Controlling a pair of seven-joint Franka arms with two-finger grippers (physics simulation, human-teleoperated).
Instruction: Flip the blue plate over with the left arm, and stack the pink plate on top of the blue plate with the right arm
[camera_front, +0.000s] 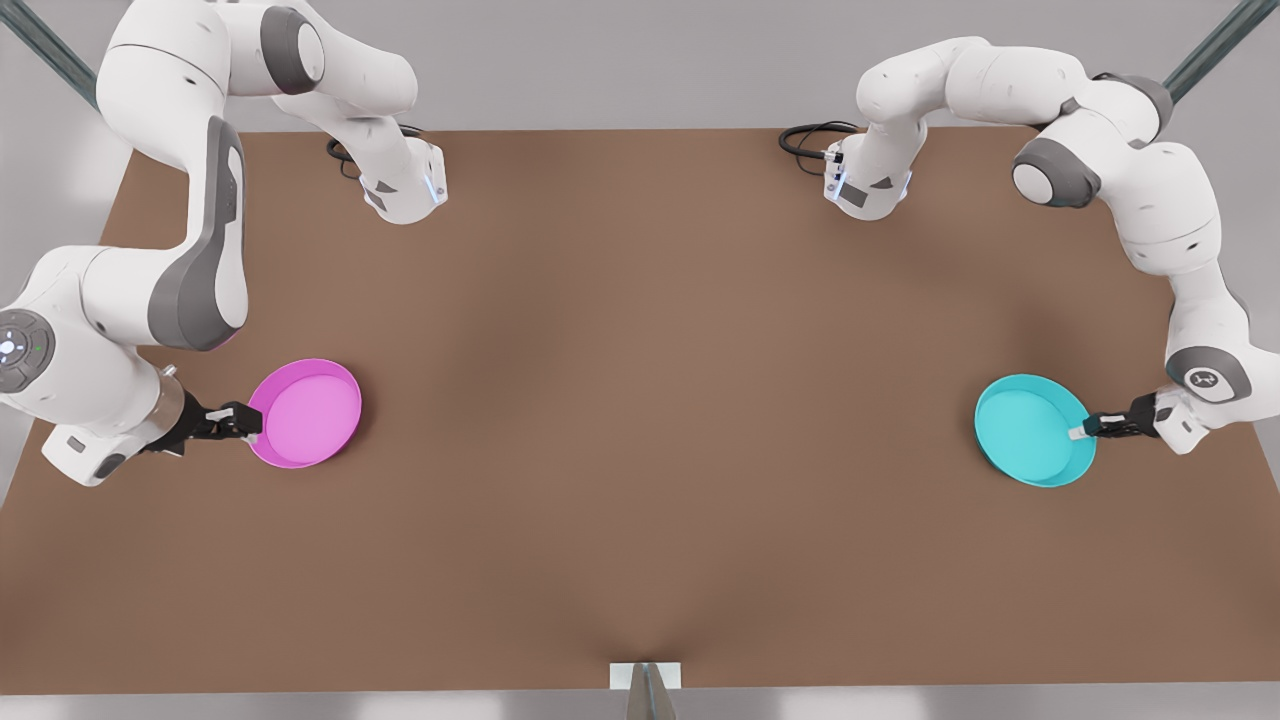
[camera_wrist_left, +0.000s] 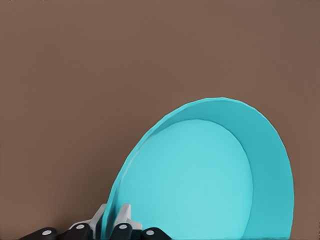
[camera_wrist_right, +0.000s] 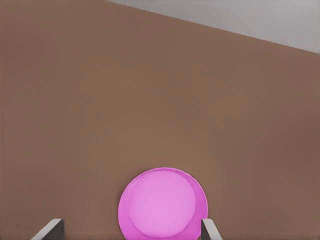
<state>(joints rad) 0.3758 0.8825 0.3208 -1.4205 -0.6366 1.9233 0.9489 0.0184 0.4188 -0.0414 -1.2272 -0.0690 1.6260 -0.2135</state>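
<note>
The pink plate (camera_front: 305, 413) comes first, low on the front view's left. It sits flat on the brown bench (camera_front: 640, 400) with its lighter pink inside facing up. Right at its outer rim is the right tool (camera_front: 243, 421), reaching in from the arm on that side. In the right wrist view the plate (camera_wrist_right: 161, 204) lies just ahead of the tool. The two fingers (camera_wrist_right: 51, 229) stand wide apart, one on either side of it, and neither is touching the rim. So that tool is spread and holding nothing.

The middle of the bench is a long stretch of brown between the two dishes, which are well apart.

Over on the front view's right is the blue plate (camera_front: 1033, 430), with the left tool (camera_front: 1084, 430) on the rim nearest its own arm. The left wrist view settles it. The pale fingers (camera_wrist_left: 124, 214) are pinched together on the thin edge of the blue plate (camera_wrist_left: 205, 180), one on each face of the rim. That tool is clamped on the blue plate. The dish looks tilted rather than flat. Its hollow opens toward the wrist camera, and its outer wall shows along the lower edge in the front view. I cannot tell whether its far edge is touching the bench.
</note>
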